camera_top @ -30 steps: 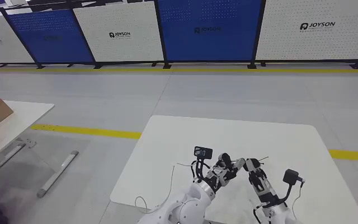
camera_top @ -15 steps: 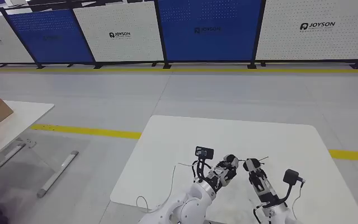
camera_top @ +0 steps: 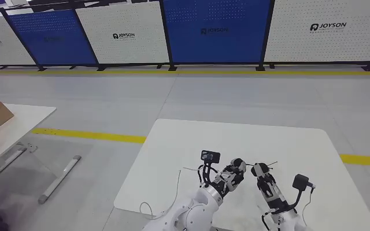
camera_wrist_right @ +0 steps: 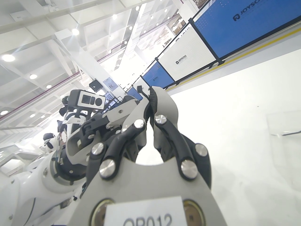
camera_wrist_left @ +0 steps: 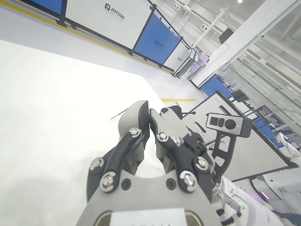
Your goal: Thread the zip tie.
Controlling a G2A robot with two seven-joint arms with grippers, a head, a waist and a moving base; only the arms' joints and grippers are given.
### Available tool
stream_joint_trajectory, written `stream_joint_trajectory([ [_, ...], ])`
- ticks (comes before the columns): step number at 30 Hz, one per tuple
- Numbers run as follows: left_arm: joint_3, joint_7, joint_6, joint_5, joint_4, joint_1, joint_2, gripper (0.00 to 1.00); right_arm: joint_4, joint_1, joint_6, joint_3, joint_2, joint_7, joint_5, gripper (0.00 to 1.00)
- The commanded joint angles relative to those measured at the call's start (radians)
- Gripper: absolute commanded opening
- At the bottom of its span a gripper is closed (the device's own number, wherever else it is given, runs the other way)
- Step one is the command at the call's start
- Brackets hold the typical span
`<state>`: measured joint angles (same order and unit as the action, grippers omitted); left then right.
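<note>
- Right wrist view: your right gripper (camera_wrist_right: pixel 150 96) is clamped on the thin black plastic zip tie (camera_wrist_right: pixel 140 88), with a short end poking past the tips.
- Your left gripper (camera_wrist_left: pixel 149 115) is pressed closed just beside it. You cannot tell whether it pinches the zip tie.
- Top view: the zip tie runs side to side, trailing beyond the right gripper.
- Both hover over a white rounded table (camera_top: pixel 191 144). Blue and white partition panels (camera_top: pixel 217 32) stand behind it.

Over the near part of the table (camera_top: pixel 191 144), the left gripper (camera_top: pixel 239 166) sits just left of the right gripper (camera_top: pixel 258 169), tips nearly meeting. The zip tie (camera_wrist_right: pixel 140 88) is pinched in the right gripper's tips, its head poking out beyond them. Behind the table runs a panel fence (camera_top: pixel 217 32); a second table (camera_top: pixel 26 118) stands far left.
</note>
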<state>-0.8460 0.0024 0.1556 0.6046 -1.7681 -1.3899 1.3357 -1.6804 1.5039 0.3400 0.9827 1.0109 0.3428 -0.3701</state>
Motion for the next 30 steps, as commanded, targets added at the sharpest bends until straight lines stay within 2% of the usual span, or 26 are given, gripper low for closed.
stream_joint_trajectory([
  [1,-0.004,0.003,0.0,0.002,-0.007,-0.006,-0.001,1.0,0.001,0.001,0.0,0.004,-0.001,-0.001,0.0,0.0],
  [3,-0.008,0.002,-0.003,0.004,-0.009,-0.01,-0.002,0.9,0.002,0.002,0.0,0.006,-0.001,-0.003,0.002,0.0],
  [4,-0.011,0.001,-0.005,0.004,-0.009,-0.012,-0.002,0.8,0.002,0.002,0.0,0.006,-0.001,-0.003,0.002,0.0],
  [7,-0.016,-0.003,-0.011,0.006,-0.008,-0.017,-0.003,0.65,0.002,0.003,0.0,0.007,0.0,-0.004,0.004,0.0],
  [8,-0.017,-0.006,-0.013,0.007,-0.008,-0.018,-0.004,0.57,0.001,0.003,0.0,0.008,0.0,-0.004,0.004,0.0],
  [13,-0.024,-0.008,-0.022,0.002,-0.009,-0.022,-0.004,0.38,0.002,0.002,0.0,0.007,0.001,-0.004,0.004,0.0],
  [14,-0.025,-0.008,-0.024,0.002,-0.009,-0.023,-0.004,0.28,0.003,0.002,0.0,0.007,0.001,-0.004,0.004,0.0],
  [16,-0.027,-0.008,-0.028,0.002,-0.008,-0.025,-0.004,0.18,0.003,0.002,0.0,0.007,0.002,-0.003,0.005,0.0],
  [17,-0.028,-0.008,-0.03,0.002,-0.007,-0.025,-0.005,0.05,0.003,0.001,0.0,0.006,0.002,-0.003,0.005,0.0],
  [18,-0.028,-0.009,-0.033,0.003,-0.007,-0.026,-0.005,0.0,0.004,0.001,0.0,0.006,0.003,-0.003,0.005,0.0],
  [23,-0.028,-0.03,-0.07,-0.008,-0.008,-0.028,-0.006,0.0,0.004,0.0,0.0,0.004,0.004,-0.003,0.005,0.0],
  [30,-0.033,-0.033,-0.083,-0.011,-0.009,-0.032,-0.007,0.0,0.005,-0.003,0.0,-0.001,0.006,0.0,0.0,0.0],
])
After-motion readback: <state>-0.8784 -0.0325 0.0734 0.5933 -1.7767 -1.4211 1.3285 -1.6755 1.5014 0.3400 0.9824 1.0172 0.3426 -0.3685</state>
